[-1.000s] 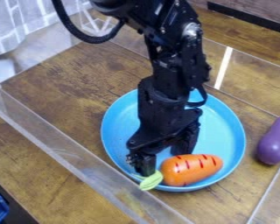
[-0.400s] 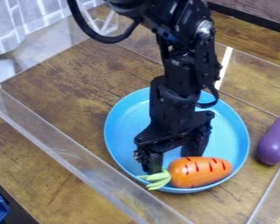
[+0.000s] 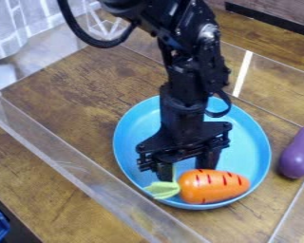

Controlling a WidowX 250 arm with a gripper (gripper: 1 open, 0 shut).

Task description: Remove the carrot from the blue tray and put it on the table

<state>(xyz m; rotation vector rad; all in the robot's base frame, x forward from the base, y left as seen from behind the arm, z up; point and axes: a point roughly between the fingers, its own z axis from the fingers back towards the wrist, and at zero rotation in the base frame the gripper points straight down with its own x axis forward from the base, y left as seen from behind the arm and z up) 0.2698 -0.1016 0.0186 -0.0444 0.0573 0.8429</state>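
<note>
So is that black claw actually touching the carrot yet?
Cannot tell. In the only camera view, the gripper reaches down into the blue tray right behind the carrot, overlapping it, so no clear gap or contact shows.

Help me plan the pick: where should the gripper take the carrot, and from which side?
Grip the carrot across its thick orange middle, coming from straight above. It lies flat in the tray, long axis left to right, leafy tip left, so jaws should straddle its width.

No text, label, brand, number or sign can be read anywhere in this view.
</note>
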